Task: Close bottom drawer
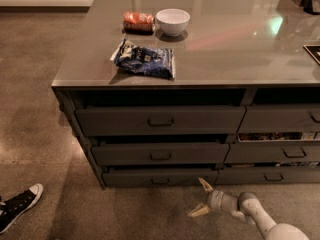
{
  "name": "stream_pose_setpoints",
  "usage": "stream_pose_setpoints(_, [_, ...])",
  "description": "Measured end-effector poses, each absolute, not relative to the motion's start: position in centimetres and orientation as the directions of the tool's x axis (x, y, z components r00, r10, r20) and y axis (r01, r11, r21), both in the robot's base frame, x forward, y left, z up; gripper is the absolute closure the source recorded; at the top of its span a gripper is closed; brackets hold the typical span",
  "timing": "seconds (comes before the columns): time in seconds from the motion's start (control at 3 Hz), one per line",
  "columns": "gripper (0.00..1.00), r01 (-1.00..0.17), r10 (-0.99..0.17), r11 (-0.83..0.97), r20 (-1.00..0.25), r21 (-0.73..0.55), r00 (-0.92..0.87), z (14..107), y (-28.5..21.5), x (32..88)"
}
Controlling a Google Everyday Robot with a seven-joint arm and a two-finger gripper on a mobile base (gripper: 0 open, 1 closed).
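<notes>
Possibly the bottom drawer (160, 177), the lowest one of the wide left stack, could be left a little out if the push is stopped too soon; it appears nearly shut, with a thin dark gap above its flat matte front. The gripper (201, 199) is held low over the floor (40, 134), just right of that front, the jaws spread wide; a pale tip could be caught on the small handle (160, 181). The floor is mottled concrete. The tabletop (225, 49) is smooth, grey and glossy. On it are laid a crinkled blue bag (145, 59), a round white bowl (173, 21) and a red can (138, 21).
</notes>
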State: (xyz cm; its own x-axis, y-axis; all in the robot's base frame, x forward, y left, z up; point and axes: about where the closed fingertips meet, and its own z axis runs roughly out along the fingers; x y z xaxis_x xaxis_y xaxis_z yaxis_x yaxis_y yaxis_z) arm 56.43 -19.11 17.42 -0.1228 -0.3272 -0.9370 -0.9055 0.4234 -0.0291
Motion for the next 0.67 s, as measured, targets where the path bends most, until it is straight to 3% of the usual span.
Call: stream_pose_setpoints(0.67, [0.00, -0.909, -0.299, 0.414, -0.949, -0.038, -0.097, 17.60, -18.19, 58.47])
